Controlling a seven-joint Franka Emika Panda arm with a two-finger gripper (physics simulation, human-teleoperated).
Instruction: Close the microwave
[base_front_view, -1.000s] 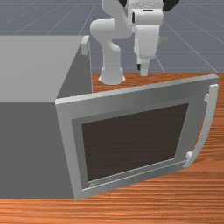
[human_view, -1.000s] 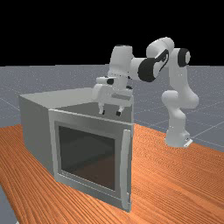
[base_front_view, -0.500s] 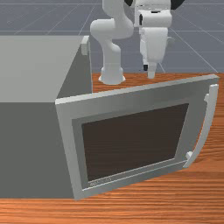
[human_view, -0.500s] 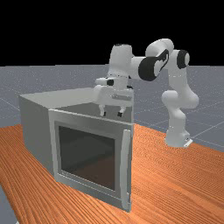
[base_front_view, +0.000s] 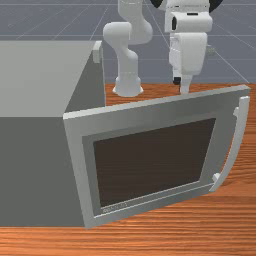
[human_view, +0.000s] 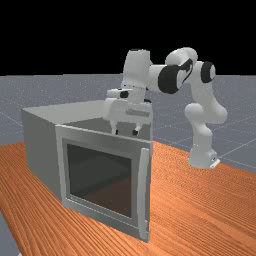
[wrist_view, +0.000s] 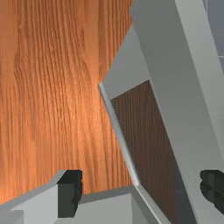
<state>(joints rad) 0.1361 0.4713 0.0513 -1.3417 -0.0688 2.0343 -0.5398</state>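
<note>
Microwave (base_front_view: 35, 165), grey: stands on the table (base_front_view: 150, 240) at the front view's left, its door (base_front_view: 135, 105) wide open and reaching to the front view's right. Gripper (human_view: 125, 132), empty: now farther toward the front view's right and a little lower than a second ago, nearer the door's free edge; fingers (wrist_view: 70, 194) spread well apart, close to the door's top edge on its far side, contact unclear. Door angle: unchanged over the same span, so no closing so far. Probable step: approach only, task barely begun. Handle (base_front_view: 237, 145): on the outer, near face, by the free edge, untouched. Next requirement: passage round the free edge to the near side, then a push toward the far side and round to the left. Chief risk: pressure from the inner, far face, likely to swing the door wider; also a fingertip snagging on the top edge.
</note>
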